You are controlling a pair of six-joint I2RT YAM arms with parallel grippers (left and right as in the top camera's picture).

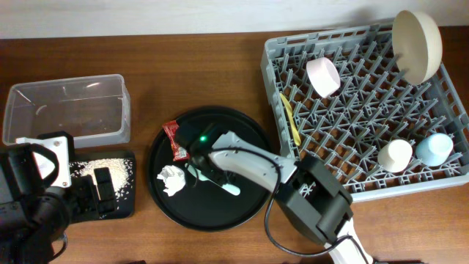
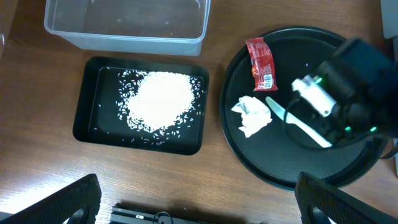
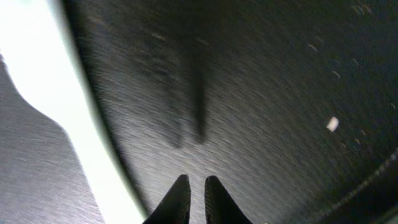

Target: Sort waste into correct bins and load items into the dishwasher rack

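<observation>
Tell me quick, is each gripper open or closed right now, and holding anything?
Left gripper: open wide, holding nothing.
Right gripper: closed, nothing between its fingertips.

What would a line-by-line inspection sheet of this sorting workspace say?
Surface: brown wooden table.
Job's things: red sauce packet and crumpled white tissue wad on round black tray; white rice grains in shallow black tray; clear plastic tub; pinkish bowl, slim yellow utensil, white cup, light blue cup, cream plate-bowl in grey lattice rack.
Clutter: pale plastic utensil on round tray.
Grippers: left gripper open; right gripper shut, empty.
Cables: black cable looping at near edge.
Surroundings: pale strip beyond far edge.
</observation>
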